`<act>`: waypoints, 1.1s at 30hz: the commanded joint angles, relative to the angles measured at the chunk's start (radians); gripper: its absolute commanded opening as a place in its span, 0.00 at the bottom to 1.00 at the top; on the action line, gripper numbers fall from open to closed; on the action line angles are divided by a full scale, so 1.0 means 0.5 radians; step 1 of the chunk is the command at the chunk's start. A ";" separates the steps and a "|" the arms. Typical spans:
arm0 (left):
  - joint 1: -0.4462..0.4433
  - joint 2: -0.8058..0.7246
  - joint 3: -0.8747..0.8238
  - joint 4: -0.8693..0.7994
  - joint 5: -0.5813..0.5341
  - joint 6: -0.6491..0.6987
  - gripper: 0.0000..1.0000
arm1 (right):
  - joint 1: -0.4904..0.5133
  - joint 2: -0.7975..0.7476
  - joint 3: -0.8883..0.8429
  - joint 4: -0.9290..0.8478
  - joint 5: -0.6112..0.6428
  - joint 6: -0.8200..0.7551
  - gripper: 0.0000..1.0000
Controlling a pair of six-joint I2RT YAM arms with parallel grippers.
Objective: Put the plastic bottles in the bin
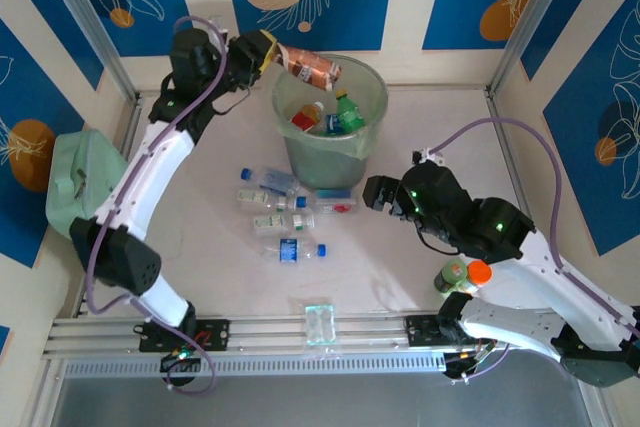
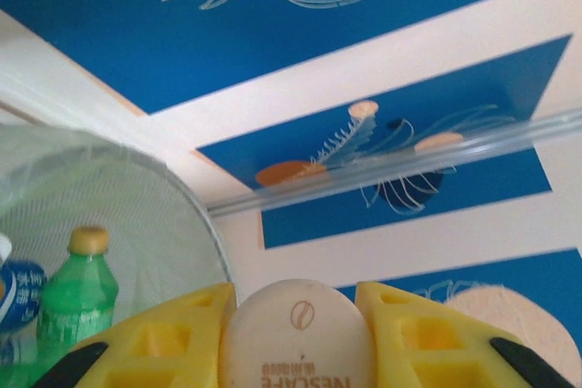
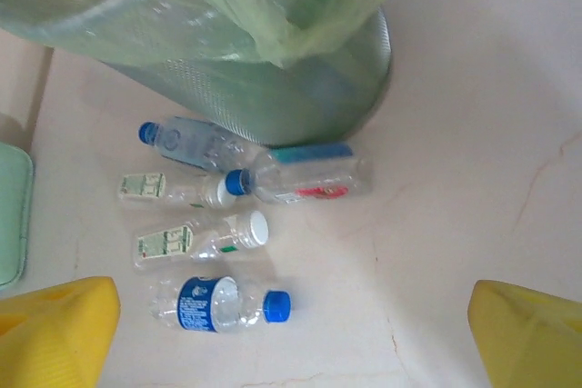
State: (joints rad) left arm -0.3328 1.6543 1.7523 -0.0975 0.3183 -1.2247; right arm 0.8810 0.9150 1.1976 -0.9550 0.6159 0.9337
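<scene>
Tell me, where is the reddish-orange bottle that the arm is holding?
In the top view, the reddish-orange bottle is clamped in the left gripper, tilted above the far-left rim of the bin.

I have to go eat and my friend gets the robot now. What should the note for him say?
Left gripper: shut on a reddish-orange bottle, held above the rim of the bin.
Right gripper: open, holding nothing, beside the bin.
Done: several bottles are in the bin, a green one among them.
Left: drop the held bottle in, then collect the five bottles lying on the table in front of the bin.
</scene>
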 commanded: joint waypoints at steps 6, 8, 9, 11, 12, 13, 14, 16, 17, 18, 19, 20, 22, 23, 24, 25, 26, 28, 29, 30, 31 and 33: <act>-0.140 0.360 0.385 -0.130 -0.303 0.116 0.23 | 0.045 -0.012 -0.033 0.011 -0.047 0.146 0.98; -0.179 0.452 0.512 -0.210 -0.302 0.177 0.49 | 0.043 -0.003 -0.025 0.008 -0.047 0.136 0.98; -0.199 0.487 0.567 -0.258 -0.302 0.209 0.57 | 0.044 -0.002 -0.019 0.000 -0.045 0.136 0.98; -0.241 0.534 0.658 -0.348 -0.309 0.297 0.65 | 0.044 0.006 -0.012 -0.017 -0.036 0.134 0.98; -0.254 0.542 0.675 -0.379 -0.322 0.320 0.67 | 0.043 0.005 -0.011 -0.017 -0.038 0.134 0.98; -0.255 0.543 0.681 -0.412 -0.331 0.341 0.69 | 0.045 0.005 -0.013 -0.014 -0.041 0.130 0.98; -0.255 0.534 0.683 -0.445 -0.354 0.369 0.70 | 0.045 0.008 -0.012 -0.014 -0.046 0.127 0.98; -0.252 0.472 0.677 -0.558 -0.475 0.467 0.74 | 0.047 0.020 -0.014 -0.006 -0.063 0.111 0.98; -0.252 0.433 0.675 -0.601 -0.535 0.517 0.75 | 0.048 0.026 -0.018 0.001 -0.074 0.108 0.98; -0.246 0.384 0.660 -0.640 -0.595 0.568 0.76 | 0.045 0.033 -0.023 0.013 -0.091 0.098 0.98; -0.243 0.327 0.636 -0.673 -0.639 0.613 0.77 | 0.048 0.044 -0.030 0.026 -0.106 0.087 0.98; -0.237 0.269 0.607 -0.697 -0.674 0.647 0.78 | 0.052 0.053 -0.033 0.040 -0.119 0.074 0.98; -0.212 0.090 0.459 -0.729 -0.744 0.695 0.79 | 0.060 0.079 -0.039 0.060 -0.136 0.055 0.98; -0.196 -0.002 0.357 -0.730 -0.769 0.698 0.79 | 0.066 0.091 -0.039 0.070 -0.136 0.048 0.98; -0.178 -0.129 0.214 -0.718 -0.793 0.692 0.79 | 0.071 0.104 -0.044 0.085 -0.141 0.036 0.98; -0.159 -0.251 0.067 -0.702 -0.802 0.691 0.79 | 0.073 0.117 -0.048 0.105 -0.152 0.024 0.98; -0.145 -0.366 -0.068 -0.700 -0.805 0.696 0.79 | 0.076 0.128 -0.051 0.122 -0.163 0.010 0.98; -0.124 -0.616 -0.377 -0.721 -0.808 0.701 0.79 | 0.079 0.156 -0.057 0.162 -0.189 -0.024 0.98; -0.119 -0.721 -0.510 -0.737 -0.801 0.691 0.78 | 0.081 0.171 -0.059 0.176 -0.199 -0.032 0.98; -0.112 -0.838 -0.661 -0.759 -0.787 0.673 0.77 | 0.084 0.190 -0.061 0.193 -0.208 -0.041 0.98; -0.108 -0.944 -0.804 -0.789 -0.762 0.649 0.76 | 0.084 0.207 -0.063 0.208 -0.219 -0.052 0.98; -0.107 -1.124 -1.050 -0.851 -0.704 0.585 0.75 | 0.085 0.245 -0.067 0.240 -0.245 -0.064 0.98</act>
State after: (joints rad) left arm -0.3889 1.1423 1.3659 -0.4488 -0.0532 -0.9112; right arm 0.9173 1.0218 1.1797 -0.8764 0.5232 0.9272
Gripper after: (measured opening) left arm 0.757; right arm 0.983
